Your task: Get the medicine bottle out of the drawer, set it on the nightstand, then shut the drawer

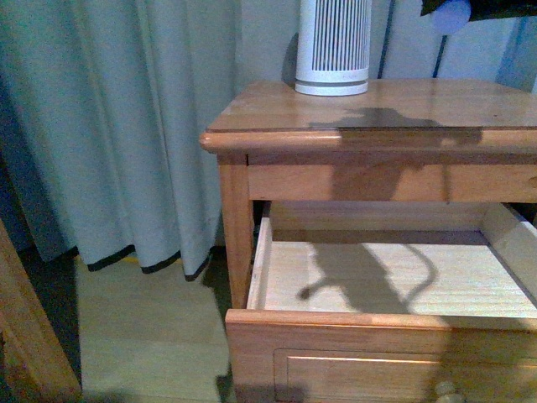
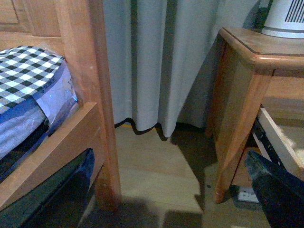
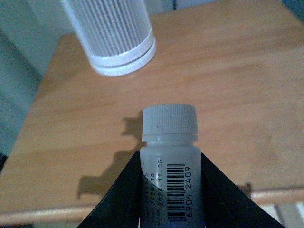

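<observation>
My right gripper (image 3: 171,159) is shut on the medicine bottle (image 3: 170,142), a small white bottle with a ribbed cap and a barcode. It holds the bottle above the front part of the nightstand's top (image 3: 228,85). In the front view only a dark shape with a pale blob (image 1: 453,15) shows at the top right, above the nightstand (image 1: 336,109). The upper drawer (image 1: 386,277) stands pulled out, its pale inside bare, its front (image 1: 336,353) nearest me. My left gripper (image 2: 161,199) is open and empty, held up high, back from the gap between the bed and the nightstand (image 2: 237,118).
A large white slatted device (image 1: 333,46) stands at the back of the nightstand's top; it also shows in the right wrist view (image 3: 111,38). A pale curtain (image 1: 126,126) hangs to the left. A wooden bed frame (image 2: 90,95) with checked bedding (image 2: 23,71) flanks the left gripper.
</observation>
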You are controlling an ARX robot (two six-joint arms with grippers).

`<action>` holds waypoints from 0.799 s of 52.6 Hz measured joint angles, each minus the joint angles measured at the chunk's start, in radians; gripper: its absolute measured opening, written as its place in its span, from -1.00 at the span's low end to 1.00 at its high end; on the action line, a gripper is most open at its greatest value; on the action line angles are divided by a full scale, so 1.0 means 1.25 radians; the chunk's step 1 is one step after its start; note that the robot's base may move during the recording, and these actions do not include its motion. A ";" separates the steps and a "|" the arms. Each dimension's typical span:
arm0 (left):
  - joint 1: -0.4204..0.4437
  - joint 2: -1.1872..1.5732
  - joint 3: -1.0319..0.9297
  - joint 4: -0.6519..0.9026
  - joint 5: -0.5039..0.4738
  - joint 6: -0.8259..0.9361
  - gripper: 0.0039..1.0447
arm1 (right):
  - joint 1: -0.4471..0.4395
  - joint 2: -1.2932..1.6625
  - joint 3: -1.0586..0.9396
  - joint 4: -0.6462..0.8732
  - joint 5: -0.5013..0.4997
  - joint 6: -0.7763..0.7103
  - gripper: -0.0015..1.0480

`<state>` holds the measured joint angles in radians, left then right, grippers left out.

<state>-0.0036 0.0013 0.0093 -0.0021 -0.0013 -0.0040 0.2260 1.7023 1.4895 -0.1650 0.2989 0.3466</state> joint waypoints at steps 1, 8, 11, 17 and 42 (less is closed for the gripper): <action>0.000 0.000 0.000 0.000 0.000 0.000 0.88 | -0.012 0.016 0.017 0.000 -0.001 -0.011 -0.44; 0.000 0.000 0.000 0.000 0.000 0.000 0.88 | -0.080 0.128 0.096 0.012 0.005 -0.067 -0.44; 0.000 0.000 0.000 0.000 0.000 0.000 0.88 | -0.098 0.163 0.105 0.025 0.006 -0.091 -0.44; 0.000 0.000 0.000 0.000 0.000 0.000 0.88 | -0.128 0.219 0.117 0.027 0.012 -0.105 -0.44; 0.000 0.000 0.000 0.000 0.000 0.000 0.88 | -0.145 0.223 0.117 0.031 0.014 -0.110 0.46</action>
<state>-0.0036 0.0013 0.0093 -0.0021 -0.0013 -0.0040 0.0444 1.9812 1.6363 -0.1265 0.3161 0.2085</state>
